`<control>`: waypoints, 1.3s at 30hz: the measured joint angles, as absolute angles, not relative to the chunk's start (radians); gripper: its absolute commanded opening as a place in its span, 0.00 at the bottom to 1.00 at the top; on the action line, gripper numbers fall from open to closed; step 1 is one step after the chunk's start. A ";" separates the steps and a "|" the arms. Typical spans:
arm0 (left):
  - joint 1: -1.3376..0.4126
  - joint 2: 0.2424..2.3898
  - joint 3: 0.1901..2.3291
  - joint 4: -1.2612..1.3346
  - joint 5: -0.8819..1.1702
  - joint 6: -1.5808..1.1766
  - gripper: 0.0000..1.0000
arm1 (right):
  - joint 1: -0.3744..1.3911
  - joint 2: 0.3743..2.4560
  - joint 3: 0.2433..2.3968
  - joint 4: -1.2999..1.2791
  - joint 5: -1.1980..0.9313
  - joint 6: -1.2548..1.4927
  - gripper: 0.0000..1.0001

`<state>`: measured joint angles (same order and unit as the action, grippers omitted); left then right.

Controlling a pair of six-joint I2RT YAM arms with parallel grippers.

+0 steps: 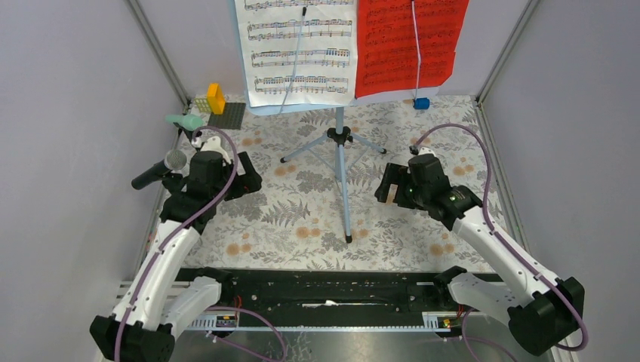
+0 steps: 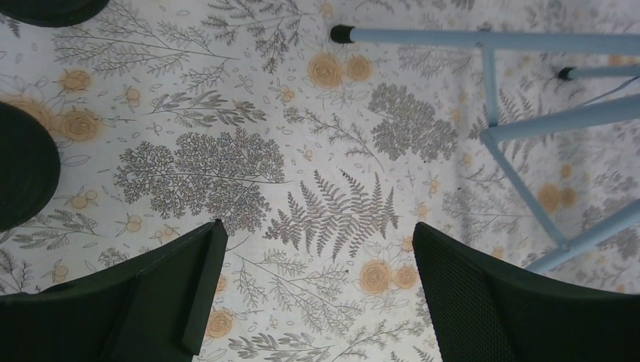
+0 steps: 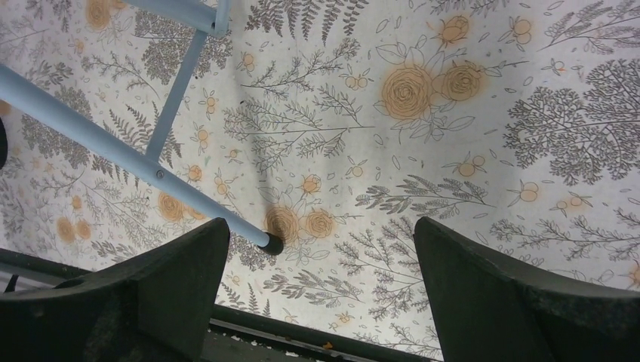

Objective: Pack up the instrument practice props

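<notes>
rack [image 1: 340,138] upright | holds white sheet [image 1: 299,50], red sheet [image 1: 408,45] | black mic [image 1: 156,173], mint mic [image 1: 186,121] left

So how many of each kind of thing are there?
Music stand: 1
Sheets: 2, white sheet, red sheet
Mics: 2, black mic, green mic
Black round bases: 2
Toy car: 1
Bricks: 2, yellow brick, orange brick
Grey plate: 1
Total: 11
</notes>
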<state>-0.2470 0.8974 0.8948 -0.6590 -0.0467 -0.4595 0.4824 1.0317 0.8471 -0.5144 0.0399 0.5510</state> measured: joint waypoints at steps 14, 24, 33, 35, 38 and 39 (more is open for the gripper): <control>-0.247 0.869 0.942 -0.810 -0.007 -0.533 0.99 | 0.482 0.918 0.848 -0.550 0.077 0.533 1.00; -0.248 0.842 1.039 -0.901 -0.049 -0.508 0.99 | 0.482 0.831 0.848 -0.548 0.032 0.502 1.00; -0.248 0.607 1.259 -0.855 0.017 -0.443 0.99 | 0.482 0.696 0.847 -0.528 -0.047 0.452 1.00; -0.248 0.598 1.347 -0.847 0.040 -0.421 0.99 | 0.482 0.669 0.847 -0.518 -0.072 0.441 1.00; -0.248 0.619 1.466 -0.812 0.093 -0.388 0.99 | 0.482 0.643 0.849 -0.510 -0.105 0.424 1.00; -0.248 0.634 1.499 -0.802 0.121 -0.377 0.98 | 0.482 0.640 0.851 -0.509 -0.116 0.421 1.00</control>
<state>-0.2478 0.6338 1.4994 -0.8021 0.1211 -0.3771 0.4820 0.6395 0.8509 -0.5095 -0.1158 0.4210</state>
